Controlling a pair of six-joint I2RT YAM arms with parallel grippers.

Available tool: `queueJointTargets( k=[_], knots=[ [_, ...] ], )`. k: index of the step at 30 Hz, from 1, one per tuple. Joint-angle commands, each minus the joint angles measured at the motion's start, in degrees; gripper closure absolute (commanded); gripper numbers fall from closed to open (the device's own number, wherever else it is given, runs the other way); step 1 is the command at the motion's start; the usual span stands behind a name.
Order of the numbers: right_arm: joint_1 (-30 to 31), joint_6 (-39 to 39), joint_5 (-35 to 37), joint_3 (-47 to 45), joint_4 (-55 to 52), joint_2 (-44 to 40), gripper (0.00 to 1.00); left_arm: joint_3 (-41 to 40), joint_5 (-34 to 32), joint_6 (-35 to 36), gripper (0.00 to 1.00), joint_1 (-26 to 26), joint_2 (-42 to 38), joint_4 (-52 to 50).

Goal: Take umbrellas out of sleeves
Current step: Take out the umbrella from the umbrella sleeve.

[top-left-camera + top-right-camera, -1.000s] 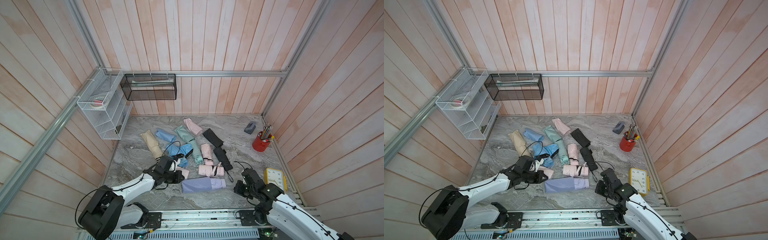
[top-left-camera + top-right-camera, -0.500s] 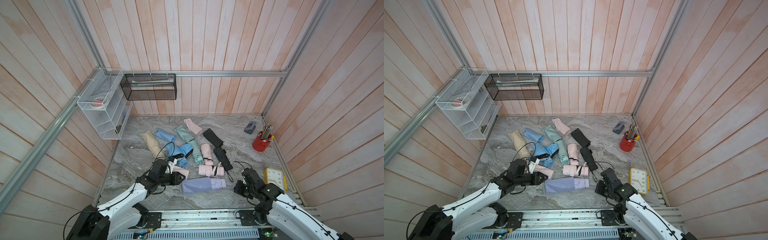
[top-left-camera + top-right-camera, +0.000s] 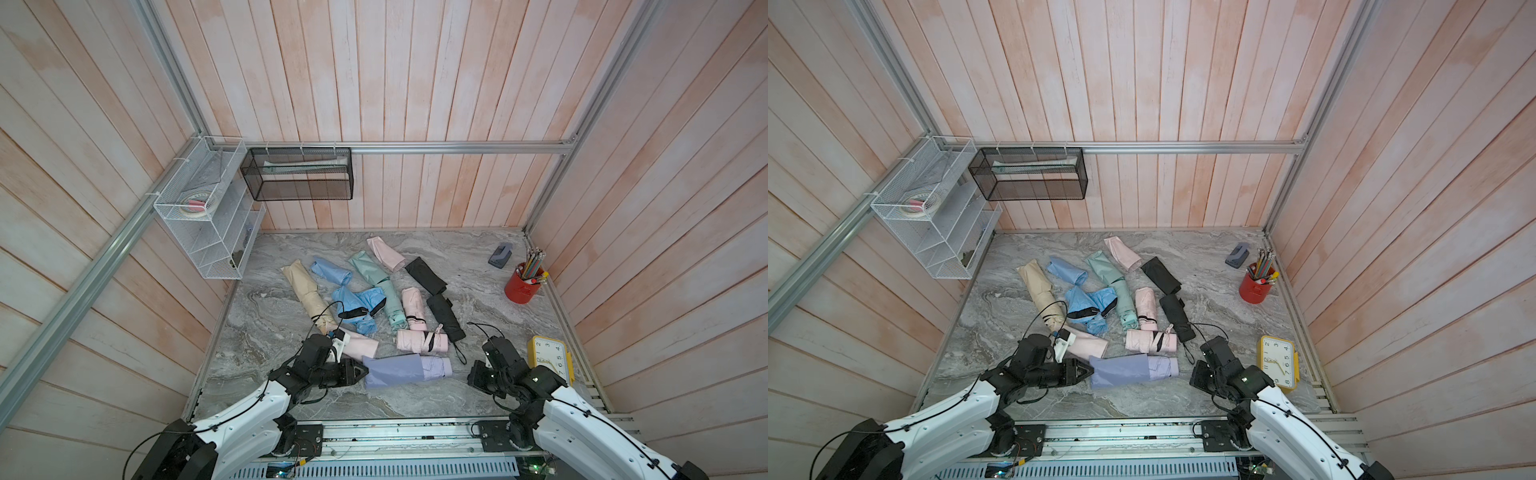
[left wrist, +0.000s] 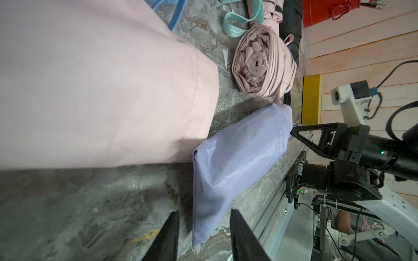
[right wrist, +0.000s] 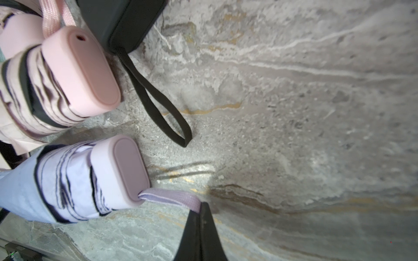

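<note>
The lavender umbrella [image 3: 436, 368] lies at the near edge of the surface [image 3: 478, 266], and most of it sits inside the lavender sleeve [image 3: 390, 371]. Its long axis runs from one arm to the other. The closed end of the sleeve points at the left fingers [image 3: 360, 372], which are the nearer ones to it. They stand open, with a corner of the sleeve between them but not yet pinched. The handle end points at the right fingers [image 5: 201, 217], which are closed on the wrist cord [image 5: 172, 197]. I think the coming move is a pull apart along this axis.

I count seven umbrellas and seven sleeves. Four sleeves look empty: light blue, black and two pink. The beige and mint ones I cannot judge.
</note>
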Motion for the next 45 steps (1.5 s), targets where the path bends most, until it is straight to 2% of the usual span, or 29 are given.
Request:
queueJointTargets(
  k=[1,7,8,9,13,14,34,45],
  knots=[
    [0.1,0.53,0.17,-0.39,0.1,-0.07,1.0,-0.22,0.64,-0.58,0.58,-0.83,2.37,4.59],
    [0.15,0.48,0.42,-0.26,-0.51,-0.42,1.0,0.59,1.18,-0.3,0.57,-2.7,8.16,7.74],
    [0.07,0.44,0.35,-0.25,-0.47,-0.42,1.0,0.67,1.32,-0.57,0.59,-3.05,8.64,8.37],
    [0.12,0.44,0.35,-0.37,-0.42,-0.42,1.0,0.92,1.37,-0.58,0.64,-3.27,8.83,8.66],
    [0.08,0.47,0.25,-0.43,-0.6,-0.59,1.0,1.57,0.2,-0.24,0.95,-3.56,7.79,7.23],
    [0.08,0.6,0.38,-0.37,-0.69,-0.73,1.0,1.55,-0.32,-0.23,1.0,-3.46,7.26,6.65],
    [0.09,1.91,2.8,0.89,-1.64,-2.7,1.0,4.23,-4.96,1.69,1.0,-2.31,3.35,-3.25],
    [0.08,2.98,3.84,0.56,-2.49,-2.31,1.0,4.72,-5.92,2.23,1.0,-1.62,3.06,-4.98]
  ],
)
